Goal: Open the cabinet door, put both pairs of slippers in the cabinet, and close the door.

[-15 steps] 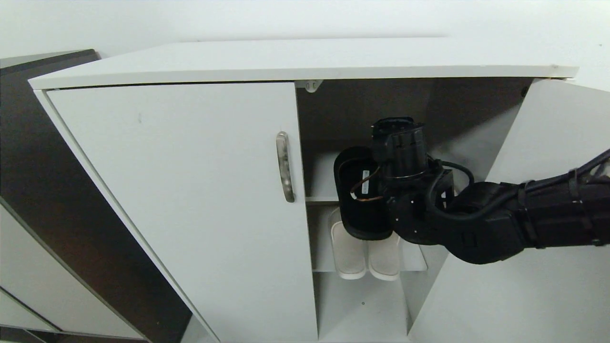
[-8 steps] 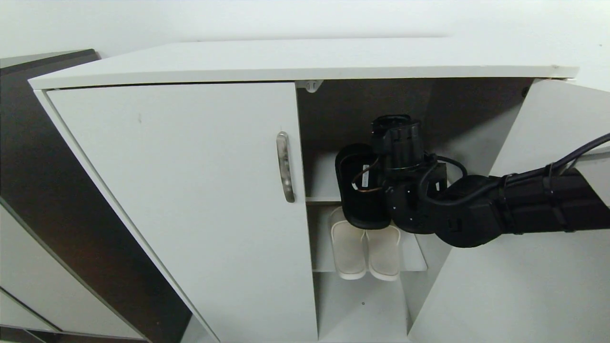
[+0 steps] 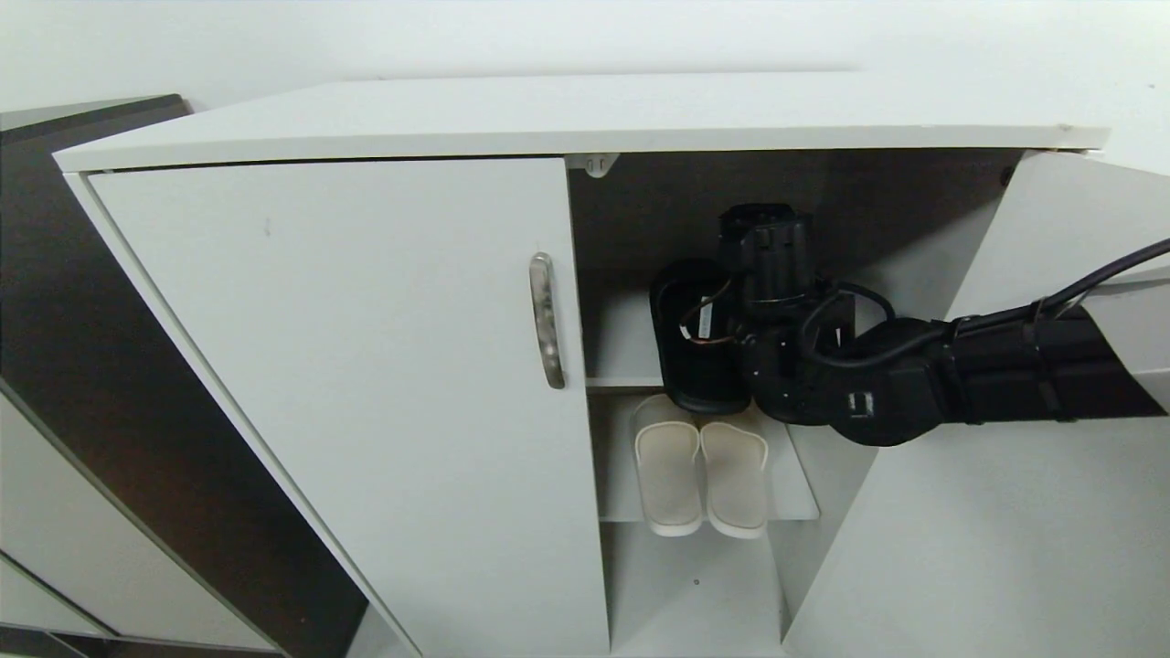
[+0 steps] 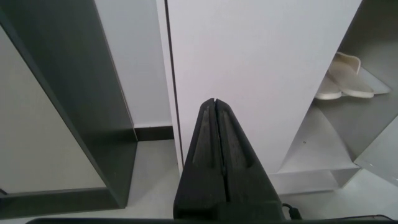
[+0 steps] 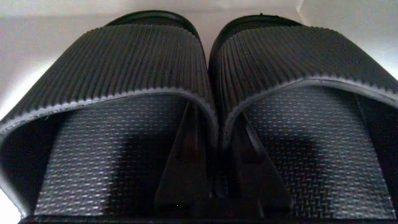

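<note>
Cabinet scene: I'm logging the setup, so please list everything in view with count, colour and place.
cabinet: one, white, centre; left door shut, right door open
door handle: one, metal, on left door
white slippers: one pair, cream-white, side by side on lower shelf
black slippers: one pair, black, inside cabinet above the white pair
dark panel: one, dark brown, left of cabinet
left tool: one, black, shut, low before left door
right tool: one, black, shut on black slippers

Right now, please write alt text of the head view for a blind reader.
The right gripper holds a pair of black slippers inside the white cabinet, at the upper shelf. A white pair lies on the shelf below; the right door is open, the left door shut.
</note>
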{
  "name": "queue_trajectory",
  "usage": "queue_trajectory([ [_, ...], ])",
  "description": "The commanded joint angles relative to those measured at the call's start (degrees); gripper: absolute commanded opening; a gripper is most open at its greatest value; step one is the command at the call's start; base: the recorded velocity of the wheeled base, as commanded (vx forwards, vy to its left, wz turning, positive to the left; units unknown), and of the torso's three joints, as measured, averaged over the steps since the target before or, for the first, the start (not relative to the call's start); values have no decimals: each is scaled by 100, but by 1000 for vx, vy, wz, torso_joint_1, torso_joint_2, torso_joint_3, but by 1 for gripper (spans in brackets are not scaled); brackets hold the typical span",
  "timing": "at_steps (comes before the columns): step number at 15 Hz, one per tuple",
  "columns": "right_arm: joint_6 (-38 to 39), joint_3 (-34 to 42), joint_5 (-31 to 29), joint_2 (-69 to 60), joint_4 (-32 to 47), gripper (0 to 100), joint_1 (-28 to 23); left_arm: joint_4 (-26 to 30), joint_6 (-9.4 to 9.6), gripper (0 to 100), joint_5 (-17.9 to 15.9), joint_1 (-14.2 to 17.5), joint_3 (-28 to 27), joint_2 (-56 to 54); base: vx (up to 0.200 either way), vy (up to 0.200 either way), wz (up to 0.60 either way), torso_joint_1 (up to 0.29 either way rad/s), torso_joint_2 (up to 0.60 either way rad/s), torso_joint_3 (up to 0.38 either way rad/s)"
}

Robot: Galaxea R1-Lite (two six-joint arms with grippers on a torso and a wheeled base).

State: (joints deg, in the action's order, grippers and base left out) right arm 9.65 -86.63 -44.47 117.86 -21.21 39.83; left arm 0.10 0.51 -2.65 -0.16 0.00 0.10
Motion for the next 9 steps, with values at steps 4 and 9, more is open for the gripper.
queue_trajectory([
  [4,-183,-381,422,273,-6,0,-107,-1,2,0,1,-2,0,-1,0,0,0,0,0,0],
  [9,-218,-759,431,352,302,0,-107,-1,-7,0,1,-2,0,-1,0,0,0,0,0,0],
])
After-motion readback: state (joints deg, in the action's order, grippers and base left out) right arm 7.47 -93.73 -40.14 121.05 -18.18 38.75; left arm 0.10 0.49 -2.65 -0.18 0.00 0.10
